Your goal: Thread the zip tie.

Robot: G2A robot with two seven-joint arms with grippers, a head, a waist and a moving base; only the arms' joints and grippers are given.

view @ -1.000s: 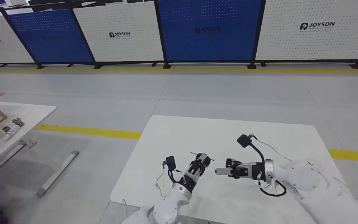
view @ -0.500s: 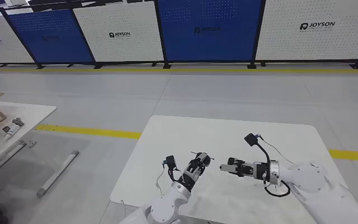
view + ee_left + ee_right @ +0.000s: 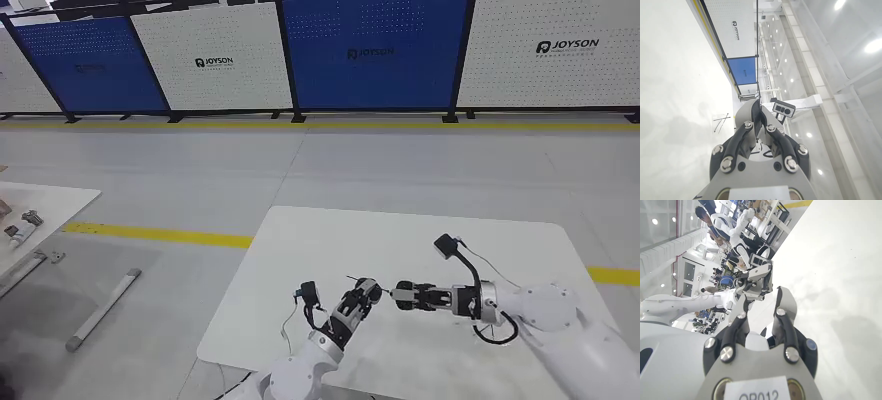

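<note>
tie [image 3: 757, 37] is clamped in left gripper [image 3: 759, 103]; right gripper [image 3: 762, 294] is spread apart, close by. Free end is best pinched near its tip and kept straight while fed.

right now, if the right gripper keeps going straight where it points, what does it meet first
Most likely the left gripper, shut on the zip tie, directly ahead; the gap between them looks free, though depth is unclear.

Right gripper [image 3: 399, 294] backed off, then came close again. Left gripper [image 3: 369, 291] nudged forward. Gap between jaws smaller.
</note>
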